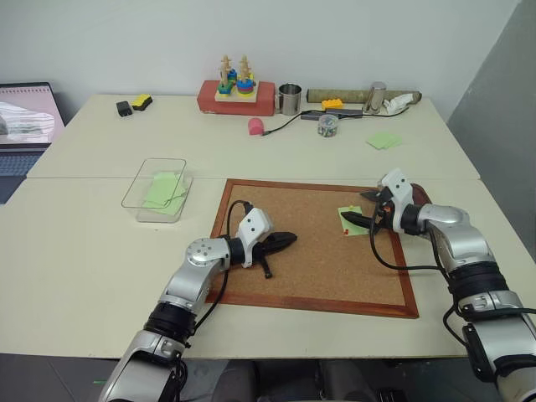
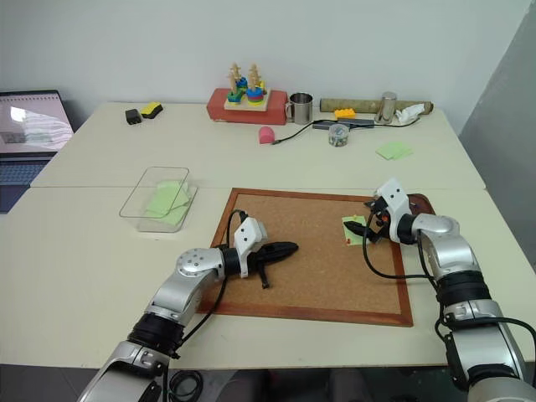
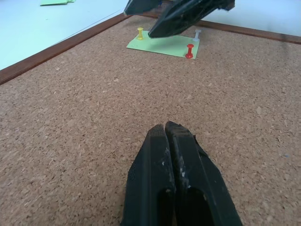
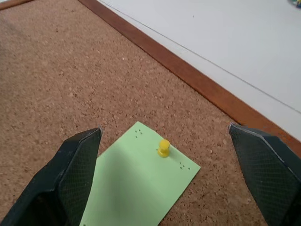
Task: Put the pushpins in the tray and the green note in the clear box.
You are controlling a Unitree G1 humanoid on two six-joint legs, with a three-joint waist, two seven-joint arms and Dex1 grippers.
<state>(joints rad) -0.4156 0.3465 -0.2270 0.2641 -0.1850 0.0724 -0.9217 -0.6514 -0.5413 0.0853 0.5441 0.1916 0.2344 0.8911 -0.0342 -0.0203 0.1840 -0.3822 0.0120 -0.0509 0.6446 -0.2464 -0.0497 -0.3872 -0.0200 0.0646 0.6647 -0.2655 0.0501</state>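
Observation:
A green note (image 1: pixel 353 220) lies on the corkboard (image 1: pixel 318 268) near its right side. A yellow pushpin (image 4: pixel 163 147) stands in one corner of the note and a red pushpin (image 3: pixel 189 51) in another. My right gripper (image 1: pixel 357 208) is open and hovers just over the note, its fingers (image 4: pixel 75 169) either side of the yellow pin without touching it. My left gripper (image 1: pixel 291 239) is shut and empty, low over the middle of the board. The brown tray (image 1: pixel 421 194) peeks out behind my right wrist. The clear box (image 1: pixel 141 182) sits to the left of the board with green paper inside.
A pale pin (image 3: pixel 197 34) also stands at the note's edge. Along the back of the table are a red block with a stacking toy (image 1: pixel 237 96), a metal cup (image 1: pixel 290 99), a small jar of pins (image 1: pixel 328 126) and loose green notes (image 1: pixel 383 140). A laptop (image 1: pixel 25 117) is far left.

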